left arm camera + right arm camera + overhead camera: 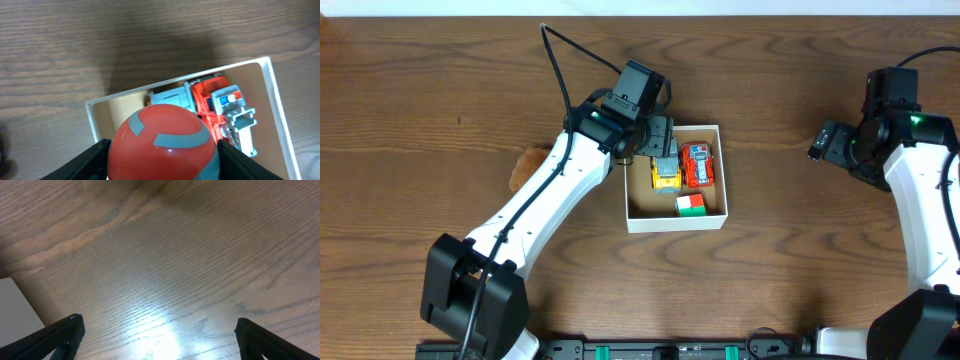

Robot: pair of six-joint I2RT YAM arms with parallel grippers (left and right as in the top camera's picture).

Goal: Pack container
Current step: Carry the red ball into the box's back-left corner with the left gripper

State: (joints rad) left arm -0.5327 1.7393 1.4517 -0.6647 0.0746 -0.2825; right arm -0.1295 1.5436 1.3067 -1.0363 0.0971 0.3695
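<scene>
The container (676,221) is a shallow white box with a tan floor at the table's middle. In it lie a red toy truck (698,164), a yellow toy vehicle (666,175) and a green, white and red block (690,205). My left gripper (655,136) hangs over the box's far left corner. In the left wrist view it (162,155) is shut on a red ball with grey-blue stripes (162,140) above the box wall (93,115), with the red truck (217,102) beside it. My right gripper (820,142) is open and empty over bare wood, and also shows in the right wrist view (160,335).
A small tan-brown object (527,165) lies on the wood left of the left arm. A pale flat edge (17,312) shows at the left of the right wrist view. The table's far edge (640,8) runs along the top.
</scene>
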